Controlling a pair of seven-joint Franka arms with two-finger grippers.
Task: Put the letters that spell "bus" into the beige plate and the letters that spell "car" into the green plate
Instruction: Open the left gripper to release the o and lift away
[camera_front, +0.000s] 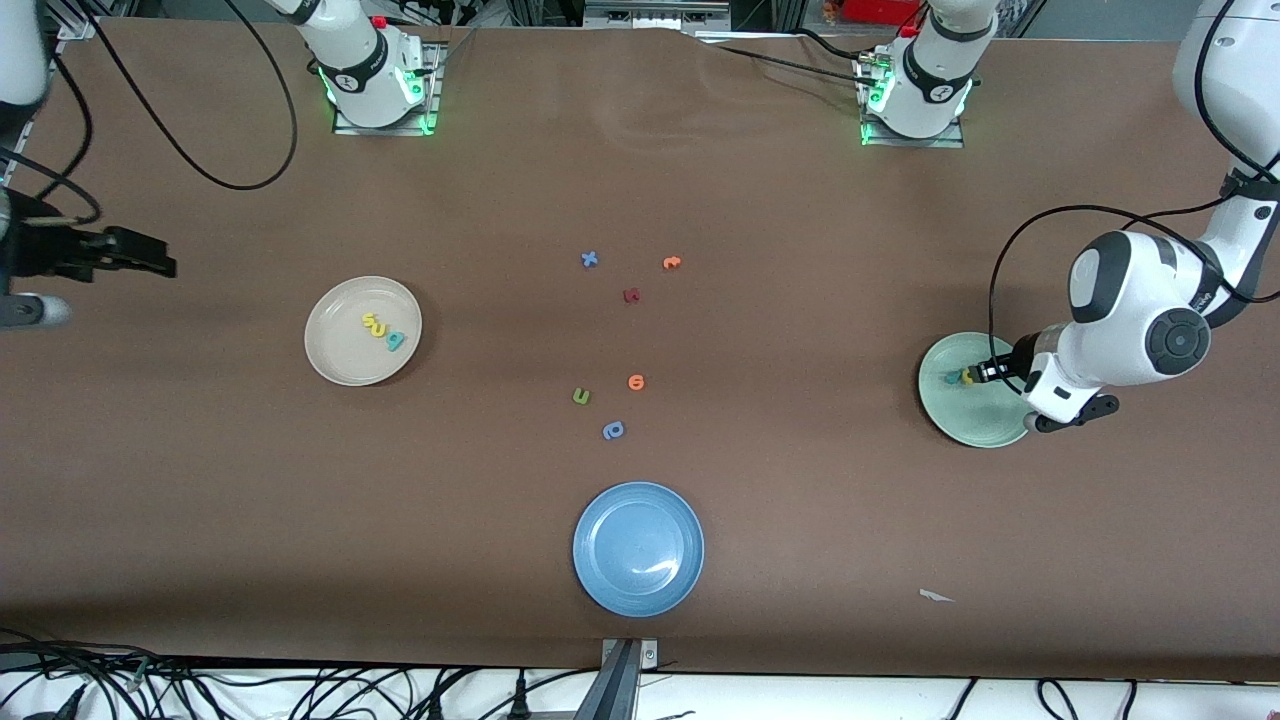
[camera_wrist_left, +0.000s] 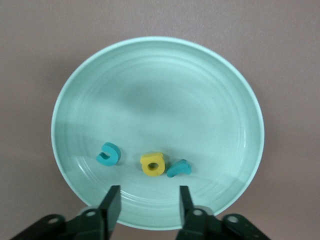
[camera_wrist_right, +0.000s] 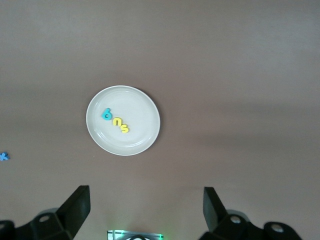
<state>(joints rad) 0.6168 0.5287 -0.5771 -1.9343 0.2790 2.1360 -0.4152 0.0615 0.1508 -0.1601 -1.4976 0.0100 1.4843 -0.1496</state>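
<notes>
The green plate (camera_front: 975, 420) (camera_wrist_left: 160, 90) lies at the left arm's end of the table. In it lie a teal "c" (camera_wrist_left: 109, 154), a yellow "a" (camera_wrist_left: 153, 164) (camera_front: 966, 377) and a teal "r" (camera_wrist_left: 179, 168), side by side. My left gripper (camera_front: 985, 372) (camera_wrist_left: 149, 195) hangs low over this plate, open, with nothing between its fingers. The beige plate (camera_front: 345, 360) (camera_wrist_right: 135, 107) holds a teal "b" (camera_front: 396, 341) (camera_wrist_right: 106, 114), a yellow "u" (camera_wrist_right: 116, 122) and a yellow "s" (camera_wrist_right: 124, 128). My right gripper (camera_front: 150, 260) (camera_wrist_right: 145, 197) is moving, open, high over the right arm's end of the table.
A blue plate (camera_front: 638, 548) sits near the front camera. Loose letters lie mid-table: a blue x (camera_front: 589, 259), an orange one (camera_front: 671, 263), a dark red one (camera_front: 631, 295), another orange one (camera_front: 636, 382), a green u (camera_front: 581, 397) and a periwinkle one (camera_front: 613, 430).
</notes>
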